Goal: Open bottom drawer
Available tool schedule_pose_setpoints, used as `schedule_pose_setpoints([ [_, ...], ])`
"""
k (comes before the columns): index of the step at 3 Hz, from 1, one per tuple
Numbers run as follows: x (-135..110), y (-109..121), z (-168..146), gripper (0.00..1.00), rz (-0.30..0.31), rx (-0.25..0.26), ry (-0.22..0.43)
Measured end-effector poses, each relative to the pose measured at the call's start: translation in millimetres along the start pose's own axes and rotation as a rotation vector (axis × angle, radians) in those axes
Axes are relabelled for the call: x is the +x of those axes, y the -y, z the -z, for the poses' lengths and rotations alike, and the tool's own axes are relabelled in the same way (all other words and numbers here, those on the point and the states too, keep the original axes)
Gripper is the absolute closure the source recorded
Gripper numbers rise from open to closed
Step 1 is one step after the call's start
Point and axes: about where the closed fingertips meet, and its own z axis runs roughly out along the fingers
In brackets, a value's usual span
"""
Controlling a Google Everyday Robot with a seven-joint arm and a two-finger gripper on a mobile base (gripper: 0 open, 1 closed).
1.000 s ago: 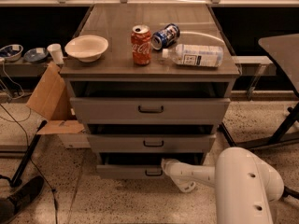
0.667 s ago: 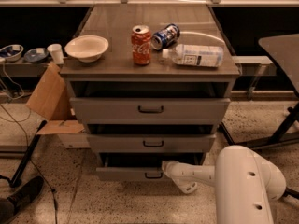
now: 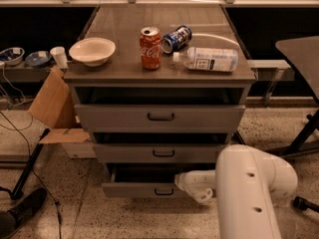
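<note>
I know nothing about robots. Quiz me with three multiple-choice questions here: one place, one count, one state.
1. Where is the gripper? A over the cabinet top; B at the bottom drawer front; C behind the cabinet.
2. Cans on the cabinet? A one; B four; C two.
3. The bottle is: A lying down; B upright; C hanging off the edge.
Answers: B, it sits low at that drawer's front; C, a red can and a blue can; A, it rests on its side.
</note>
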Motion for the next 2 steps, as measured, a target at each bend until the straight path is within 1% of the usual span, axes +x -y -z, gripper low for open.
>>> schedule_pose_setpoints([
  [1,24.6,6.6,-0.2,1.00,0.003,0.019,-0.178],
  [2,33.5,7.6,-2.9,1.00,0.011,0.022,-0.245],
])
